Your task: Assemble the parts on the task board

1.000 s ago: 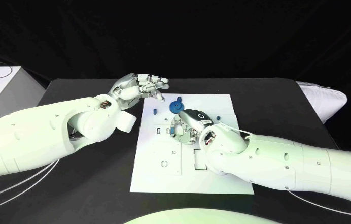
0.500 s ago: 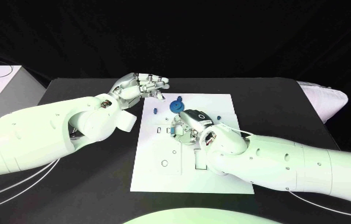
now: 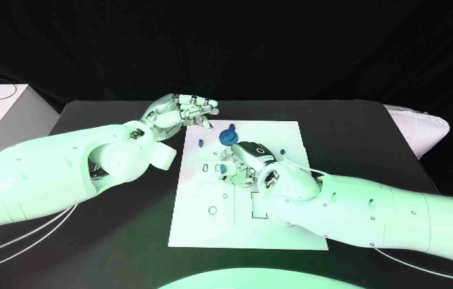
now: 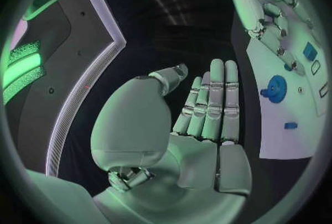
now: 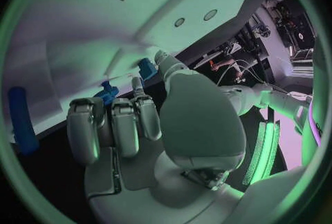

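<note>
Nearest, in the lower right of the head view, the right hand (image 3: 247, 161) sits low over the middle of the task board (image 3: 203, 227), fingers curled down around a small blue part (image 3: 222, 168) just beside the fingertips. Whether it actually pinches that part I cannot tell; the wrist view shows bent fingers (image 5: 114, 124) close to the blue piece (image 5: 107, 93), contact hidden.

The risk here, as I judge it: a fingertip nudges the part sideways and it tips or skids off its slot, or the hand presses askew and jams it. The board could also slide on the black tabletop (image 3: 123, 230), since nothing holds it down.

Farther up the frame, a blue gear-like part (image 3: 228, 137) stands on the board near its upper edge, with a tiny blue piece (image 3: 201, 142) to its left. The board is white, flat, with small cut-outs.

Farthest, upper left of centre, the left hand (image 3: 179, 113) hovers over the board's top corner, empty, fingers extended side by side (image 4: 211, 105), touching nothing
</note>
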Available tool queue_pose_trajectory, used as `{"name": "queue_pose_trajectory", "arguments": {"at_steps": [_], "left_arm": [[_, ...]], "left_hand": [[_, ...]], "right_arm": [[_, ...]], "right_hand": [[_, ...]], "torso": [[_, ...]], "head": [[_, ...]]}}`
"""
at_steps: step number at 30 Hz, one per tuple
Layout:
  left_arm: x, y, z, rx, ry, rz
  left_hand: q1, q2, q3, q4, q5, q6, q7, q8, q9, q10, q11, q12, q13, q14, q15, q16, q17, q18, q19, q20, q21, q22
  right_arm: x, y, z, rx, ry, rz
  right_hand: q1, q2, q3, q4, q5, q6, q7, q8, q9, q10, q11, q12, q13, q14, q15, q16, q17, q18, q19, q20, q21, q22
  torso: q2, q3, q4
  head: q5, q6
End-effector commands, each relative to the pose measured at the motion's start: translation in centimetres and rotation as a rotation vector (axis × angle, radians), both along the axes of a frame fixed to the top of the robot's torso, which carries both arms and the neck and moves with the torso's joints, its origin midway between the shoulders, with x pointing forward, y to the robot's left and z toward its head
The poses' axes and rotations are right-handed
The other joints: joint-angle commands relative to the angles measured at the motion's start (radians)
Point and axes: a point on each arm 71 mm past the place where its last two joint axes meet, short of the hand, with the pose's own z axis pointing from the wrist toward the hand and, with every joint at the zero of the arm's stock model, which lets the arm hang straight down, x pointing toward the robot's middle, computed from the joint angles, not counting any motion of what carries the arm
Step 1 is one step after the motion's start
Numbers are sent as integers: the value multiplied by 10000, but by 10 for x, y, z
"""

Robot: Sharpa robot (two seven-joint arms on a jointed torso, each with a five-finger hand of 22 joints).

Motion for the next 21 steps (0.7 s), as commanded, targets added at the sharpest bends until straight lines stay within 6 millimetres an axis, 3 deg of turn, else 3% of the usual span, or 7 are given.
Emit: {"name": "queue_pose_trajectory", "arguments": {"at_steps": [1,6,12,14,17,20,21], "left_arm": [[-1,-1,0,63,-74,-236],[1,1,-2,673,-143,-131],[7,8,-9,1753,60,329],[10,12,-13,2315,349,501],[11,16,-18,3288,630,437],[12,14,-21,4622,767,-62],[13,14,-22,5008,800,-225]], "left_hand": [[-32,41,-39,-17,-40,-87,206,5,-16,-71,-29,-33,11,-81,12,36,-9,32,-69,30,39,10],[-186,-9,-118,53,-44,11,108,83,7,396,-148,226,137,58,-68,203,23,54,-92,22,143,63],[-343,-115,-387,88,-37,462,-294,511,226,1512,-617,1383,767,784,-465,1365,631,77,321,-246,622,281],[-441,-168,-661,126,-15,719,-537,820,426,1922,-926,2535,1537,1476,-726,2533,1275,75,864,-503,1237,590],[-688,-140,-697,466,-1,599,-611,1306,835,1031,-1028,4873,3368,2061,-838,4424,3307,52,915,-683,1988,1045],[-862,-254,-735,703,-21,640,-770,1867,1288,712,-1117,6065,4224,2651,-950,5337,4508,62,958,-747,2384,1272],[-1155,-187,-846,993,-27,800,-880,2158,1508,848,-1181,6477,4470,3095,-976,5885,5330,3,1303,-788,2779,1743]], "right_arm": [[-4,0,4,419,-267,89],[-10,-5,10,737,-347,89],[-11,-16,27,1224,-410,138],[-8,-23,36,1599,-178,244],[-1,-35,48,2159,519,229],[11,-51,60,2661,1330,62],[14,-56,63,2798,1505,-19]], "right_hand": [[429,-29,-1003,688,-18,-134,46,-132,-66,-38,78,-72,1496,1028,73,14,2576,48,644,92,-95,2095],[486,-28,-1130,733,-12,-142,51,-150,-77,-28,86,-56,1502,1024,78,8,2561,48,645,96,-97,2096],[656,123,-1089,716,99,34,8,-74,-53,68,53,69,1585,1032,58,18,2589,33,681,87,-40,2142],[791,242,-971,687,232,218,-42,35,-16,117,10,135,1631,1037,26,25,2608,29,691,67,-25,2155],[1461,407,-508,522,704,225,-71,108,-20,20,-38,39,1547,1015,-31,-5,2527,96,552,2,-284,1972],[1688,462,-212,461,763,243,-65,175,-15,16,-36,52,1552,1019,-29,1,2545,107,528,-4,-331,1944],[1716,471,-148,453,770,260,-66,200,-10,13,-39,51,1550,1019,-31,0,2543,109,522,-4,-343,1936]], "torso": [[-8,5,11],[-40,-1,4],[-120,30,-47],[-163,46,-69],[-225,65,-85],[-299,87,-68],[-314,90,-68]], "head": [[6,5],[-30,12],[-50,71],[-44,78],[-34,76],[-50,40],[-39,18]]}}
